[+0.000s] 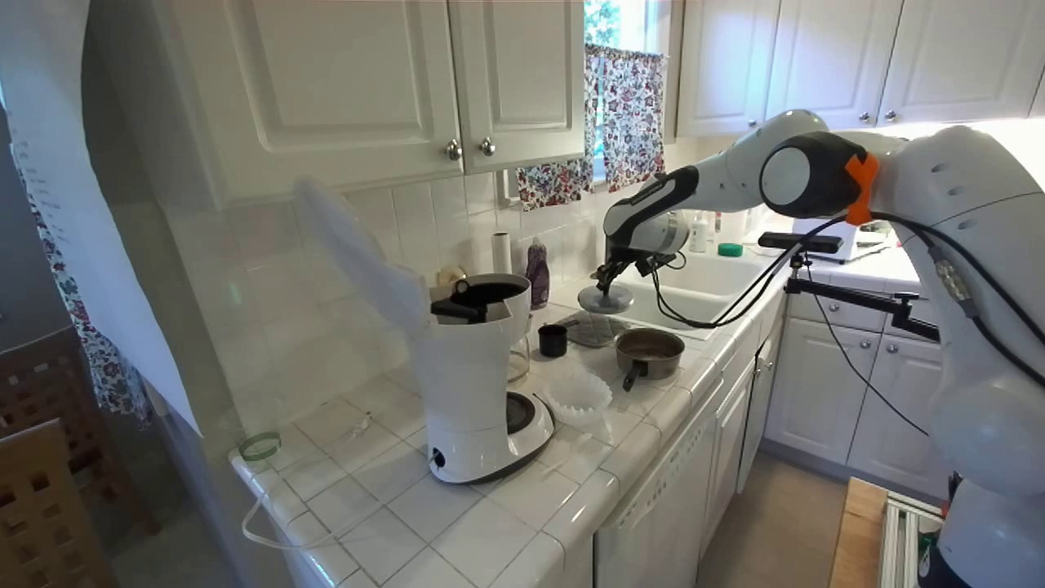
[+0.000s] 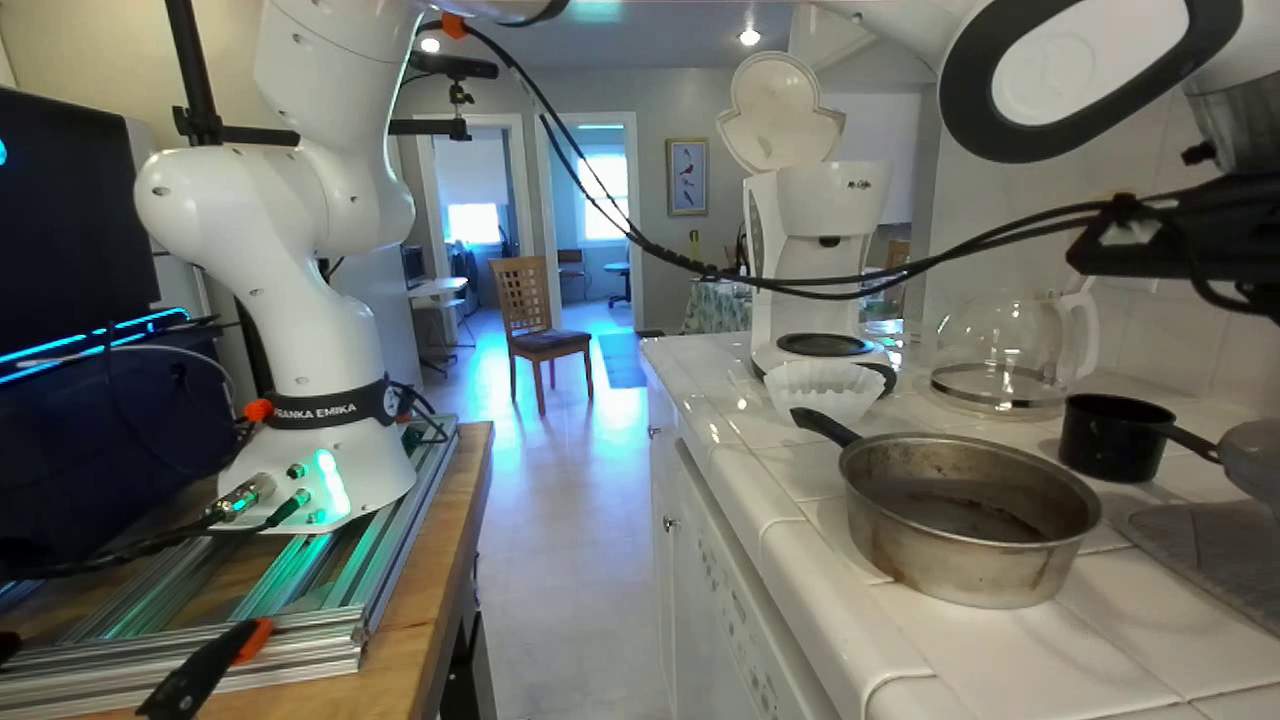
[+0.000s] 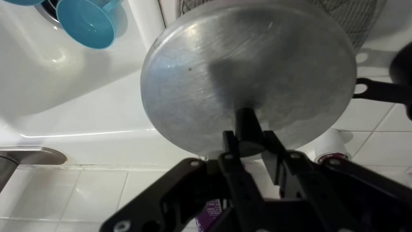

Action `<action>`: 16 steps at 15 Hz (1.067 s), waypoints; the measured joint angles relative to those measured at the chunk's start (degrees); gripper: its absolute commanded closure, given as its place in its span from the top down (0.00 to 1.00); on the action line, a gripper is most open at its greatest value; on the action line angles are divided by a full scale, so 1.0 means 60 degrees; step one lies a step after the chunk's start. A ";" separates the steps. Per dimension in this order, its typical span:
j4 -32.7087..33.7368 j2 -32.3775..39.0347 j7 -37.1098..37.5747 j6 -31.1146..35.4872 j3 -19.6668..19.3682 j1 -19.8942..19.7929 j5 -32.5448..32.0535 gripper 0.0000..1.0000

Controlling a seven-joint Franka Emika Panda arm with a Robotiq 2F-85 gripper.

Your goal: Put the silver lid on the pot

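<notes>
The silver lid (image 1: 606, 300) is a round, slightly domed metal disc with a black knob (image 3: 247, 124). My gripper (image 3: 249, 141) is shut on that knob, one finger on each side. The lid (image 3: 244, 74) fills the middle of the wrist view and hangs above the counter, roughly level, near the sink. In an exterior view my gripper (image 1: 606, 282) points down at the lid. The dark-grey pot (image 1: 660, 367) stands open on the counter, lower and nearer the counter's front edge than the lid. The pot (image 2: 960, 570) is out of the wrist view.
A small black cup (image 1: 553, 340) stands behind the pot. A grey mesh mat (image 1: 594, 331) lies under the lid. The white coffee maker (image 1: 465, 392), paper filters (image 1: 578, 400) and glass carafe (image 2: 1005, 350) stand further along. The sink (image 3: 48, 83) holds blue cups (image 3: 87, 25). A purple bottle (image 1: 538, 276) stands by the wall.
</notes>
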 measured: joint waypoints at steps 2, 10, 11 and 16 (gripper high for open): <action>-0.0517 -0.0398 0.0135 0.0019 -0.0013 0.0000 0.0000 0.06; -0.2735 -0.1904 0.0992 0.0551 -0.0274 0.0082 0.0162 0.06; -0.3015 -0.2080 0.1087 0.0672 -0.0281 0.0088 0.0220 0.06; -0.4342 -0.2865 0.1441 0.1419 -0.0360 0.0252 0.0313 0.06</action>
